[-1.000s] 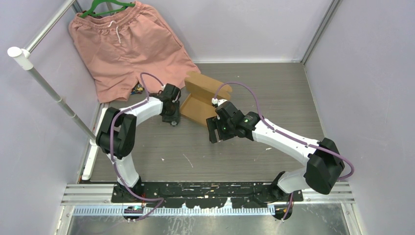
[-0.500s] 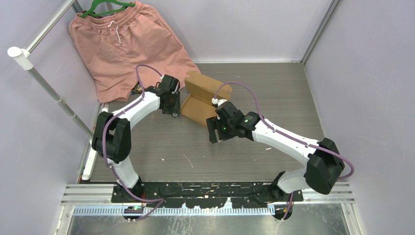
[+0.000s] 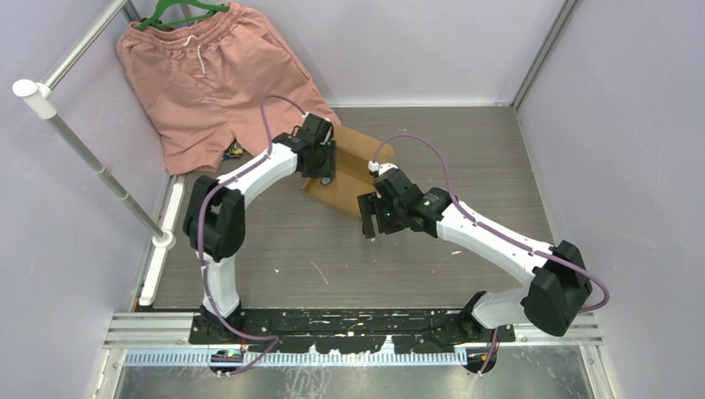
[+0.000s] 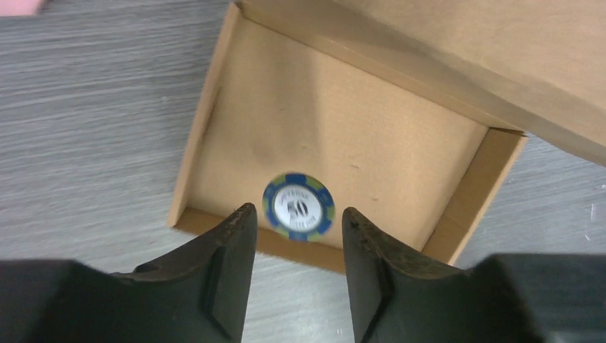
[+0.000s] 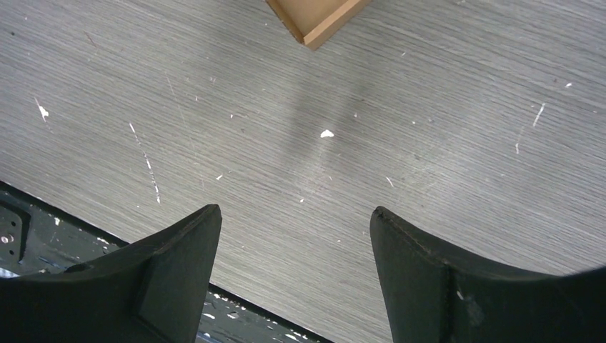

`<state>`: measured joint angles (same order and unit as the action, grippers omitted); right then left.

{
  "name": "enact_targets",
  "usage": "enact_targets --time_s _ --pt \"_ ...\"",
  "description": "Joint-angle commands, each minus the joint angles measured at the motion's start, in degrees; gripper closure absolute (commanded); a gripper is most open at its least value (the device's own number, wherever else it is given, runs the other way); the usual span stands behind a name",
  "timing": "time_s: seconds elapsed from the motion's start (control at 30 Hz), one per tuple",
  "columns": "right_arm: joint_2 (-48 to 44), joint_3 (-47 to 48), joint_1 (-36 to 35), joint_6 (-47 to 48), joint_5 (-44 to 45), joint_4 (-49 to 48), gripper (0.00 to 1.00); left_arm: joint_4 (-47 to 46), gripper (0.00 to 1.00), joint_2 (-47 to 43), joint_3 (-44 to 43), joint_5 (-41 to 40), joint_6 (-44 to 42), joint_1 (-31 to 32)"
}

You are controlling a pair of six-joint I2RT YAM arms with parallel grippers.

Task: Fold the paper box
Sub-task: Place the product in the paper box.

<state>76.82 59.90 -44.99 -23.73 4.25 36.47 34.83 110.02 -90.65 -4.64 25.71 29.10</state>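
The plain brown corrugated cardboard paper box [image 4: 343,136] lay open on the surface directly below the left fingers [image 4: 236,243]. It was a shallow tray with low walls, and a broad lid panel rose from the side farthest from those fingers. It looked light, stiff across its panels and ready to bend only along the creases. The thin walls would probably crush under a hard pinch, and the whole thing would likely skate on the smooth top unless pinned. The lid's free edge seemed the sensible place to take hold, with a wall as second choice.

In the air over the tray, just let go by the left fingertips, was a round blue-and-white poker chip with yellow-green edge marks [image 4: 298,206], printed "50". Its smaller ring of lettering was too blurred to read, and the cardboard showed no print. The left fingers stood partly apart and gripped nothing.

The right fingers [image 5: 182,268] were spread wide and empty over the bare grey wood-grain surface [image 5: 321,179], with only one corner of the box showing beyond their tips.
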Motion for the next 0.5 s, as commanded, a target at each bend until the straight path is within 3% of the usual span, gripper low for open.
enact_targets --time_s 0.0,0.37,0.47 --pt "-3.07 1.29 0.86 0.45 1.50 0.29 0.18 -2.79 0.47 4.07 -2.14 1.95 1.24 0.92" --pt "-5.57 0.65 7.04 1.05 0.99 -0.25 0.14 -4.47 0.34 -0.53 -0.23 1.98 -2.67 0.50" --pt "-6.28 2.89 10.88 3.35 -0.63 -0.76 0.15 -4.20 0.33 -2.63 -1.04 7.11 -4.38 -2.59"
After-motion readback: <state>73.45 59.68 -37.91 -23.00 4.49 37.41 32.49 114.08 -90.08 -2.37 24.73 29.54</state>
